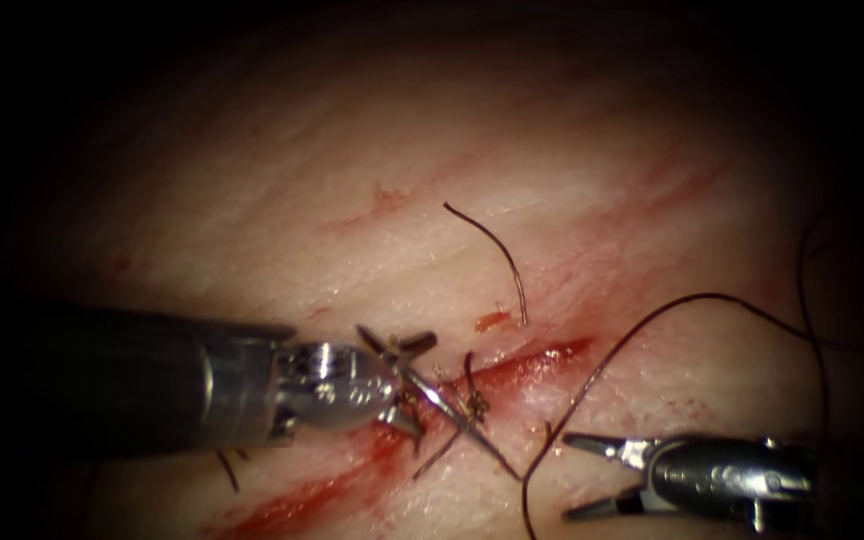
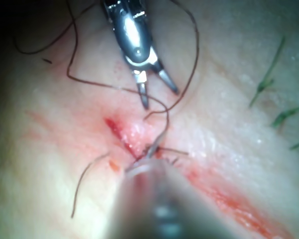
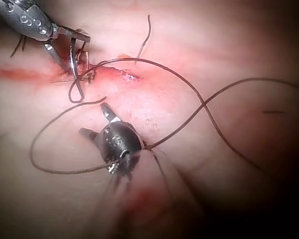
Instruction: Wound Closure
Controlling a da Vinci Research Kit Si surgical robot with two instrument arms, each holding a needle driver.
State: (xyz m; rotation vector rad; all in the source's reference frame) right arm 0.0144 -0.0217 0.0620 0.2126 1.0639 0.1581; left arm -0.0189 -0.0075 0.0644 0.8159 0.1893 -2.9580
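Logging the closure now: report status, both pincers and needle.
Left pincer open at the cut, straddling the needle, which lies across the cut. Right pincer open, holding nothing, right of the cut. Thread loops loose between them.

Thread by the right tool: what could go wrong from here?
1. The thread drapes across the wrist of the right tool, whose open jaws hold nothing. Moving it could snag the loop and tug the tissue.
2. The left tool has open jaws around the needle at the cut. Ungripped, the needle might slip. I cannot tell whether it is in the tissue.
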